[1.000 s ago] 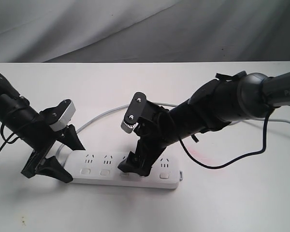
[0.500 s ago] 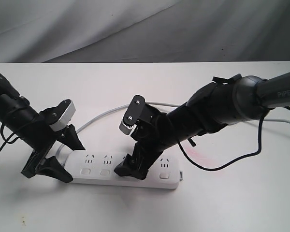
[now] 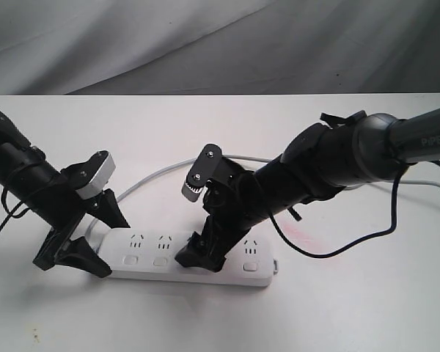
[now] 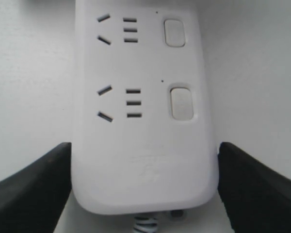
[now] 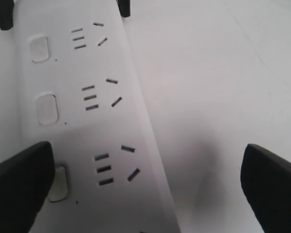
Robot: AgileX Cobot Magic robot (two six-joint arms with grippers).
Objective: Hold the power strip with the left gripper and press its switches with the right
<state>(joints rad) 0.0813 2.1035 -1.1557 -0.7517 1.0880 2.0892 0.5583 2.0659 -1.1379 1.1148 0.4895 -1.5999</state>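
The white power strip lies flat near the table's front, and its grey cord curves away behind it. My left gripper is shut on the strip's left end. In the left wrist view the left gripper has a black finger pressed to each side of the power strip, near two switches. My right gripper is open over the strip's middle. In the right wrist view the right gripper has one finger partly covering the third switch; the other finger is over bare table.
The white table ends at a grey cloth backdrop behind. A loose black cable from the right arm loops over the table right of the strip, near a faint pink smear.
My right gripper has shifted slightly left along the strip and dipped towards the middle switch. The left gripper and the strip have stayed still.
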